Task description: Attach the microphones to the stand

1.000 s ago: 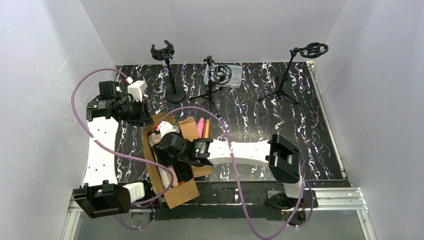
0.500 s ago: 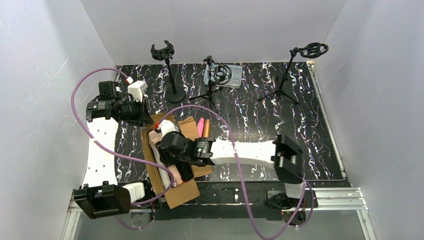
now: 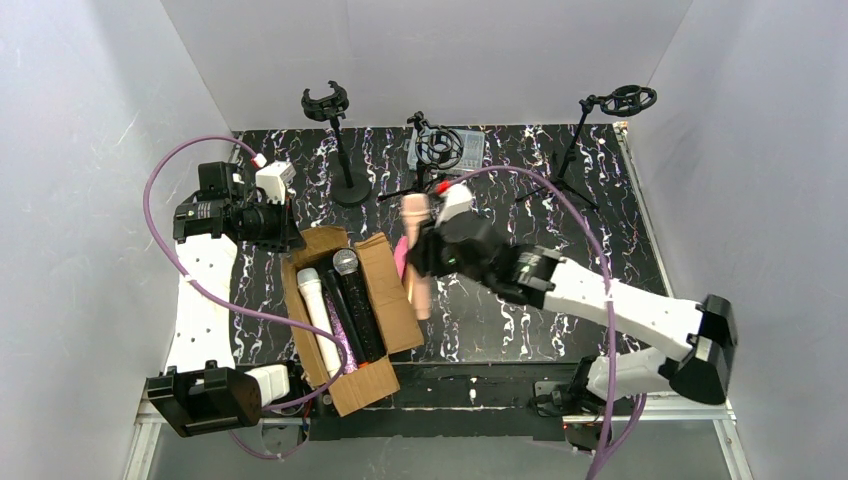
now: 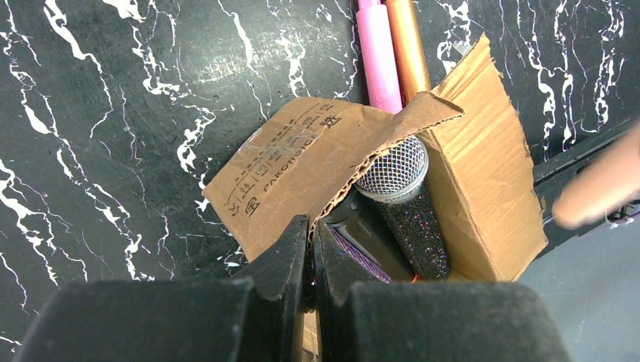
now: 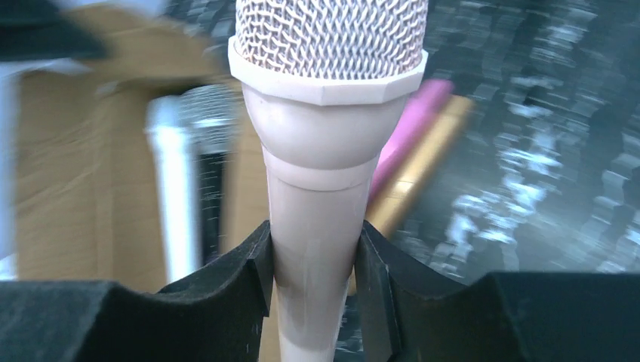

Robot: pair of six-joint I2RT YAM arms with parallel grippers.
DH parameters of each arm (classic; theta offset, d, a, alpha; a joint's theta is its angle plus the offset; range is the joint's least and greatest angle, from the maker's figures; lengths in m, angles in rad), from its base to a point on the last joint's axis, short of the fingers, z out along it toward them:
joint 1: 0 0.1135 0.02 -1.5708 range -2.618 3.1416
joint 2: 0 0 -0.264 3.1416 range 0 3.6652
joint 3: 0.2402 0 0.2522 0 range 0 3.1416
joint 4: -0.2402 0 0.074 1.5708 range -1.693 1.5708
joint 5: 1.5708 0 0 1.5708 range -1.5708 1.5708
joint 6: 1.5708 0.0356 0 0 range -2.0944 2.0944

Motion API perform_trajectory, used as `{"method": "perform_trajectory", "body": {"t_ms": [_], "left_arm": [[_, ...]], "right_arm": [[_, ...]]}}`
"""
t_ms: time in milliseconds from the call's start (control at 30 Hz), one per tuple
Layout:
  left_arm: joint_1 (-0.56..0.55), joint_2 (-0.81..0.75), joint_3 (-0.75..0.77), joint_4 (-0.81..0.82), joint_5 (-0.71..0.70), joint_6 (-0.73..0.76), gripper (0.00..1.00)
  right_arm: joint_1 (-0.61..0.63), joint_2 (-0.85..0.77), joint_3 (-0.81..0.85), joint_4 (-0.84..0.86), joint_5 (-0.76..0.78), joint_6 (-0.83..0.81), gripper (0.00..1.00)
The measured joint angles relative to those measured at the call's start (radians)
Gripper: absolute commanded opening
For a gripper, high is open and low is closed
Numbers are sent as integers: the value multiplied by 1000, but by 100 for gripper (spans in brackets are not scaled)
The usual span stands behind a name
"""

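The right arm has swung up and away from the cardboard box (image 3: 392,312) it was reaching into a second ago, and the right gripper (image 3: 428,256) has brought the peach microphone (image 3: 421,295) out with it. In the right wrist view the black pads (image 5: 253,264) press on both sides of the peach handle just below the collar, the mesh grille head standing out past the fingers. From above, that microphone hangs beside the box's right flap, head toward the far side of the table (image 3: 620,250) and tail toward the near edge. Just beside it lie the pink microphone (image 4: 377,56) and the gold microphone (image 4: 407,45), side by side on the marbled black surface, touching the box. Inside the box remain the white microphone (image 3: 318,315) and a black glitter microphone (image 4: 404,207) with a silver grille; something purple shows beside them. The left gripper (image 4: 310,245) is at the box's far left corner, fingers closed on the edge of a cardboard flap. Along the far side stand three empty holders, well apart from the held microphone: a round-base stand (image 3: 340,150), a middle tripod stand (image 3: 428,170) and a right tripod stand (image 3: 572,150).
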Motion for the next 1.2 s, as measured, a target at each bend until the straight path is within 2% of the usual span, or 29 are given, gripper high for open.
{"method": "perform_trajectory", "body": {"t_ms": [167,267,467,767,867,933,1033,1200], "left_arm": [[0,0,0,-1,2,0,0],[0,0,0,-1,3,1,0],[0,0,0,-1,8,4,0],[0,0,0,-2,14,4,0],[0,0,0,-2,17,4,0],[0,0,0,-2,18,4,0],[0,0,0,-2,18,7,0],[0,0,0,-3,26,7,0]], "right_arm": [[-270,-125,-204,-40,-50,17,6],[-339,-127,-285,-53,-91,18,5],[-379,-34,-373,-31,-162,18,4],[-416,163,-378,67,-220,26,3],[-420,220,-374,107,-253,48,6],[-419,253,-374,135,-280,70,11],[-411,268,-370,183,-301,103,31],[-386,299,-364,235,-340,144,57]]}}
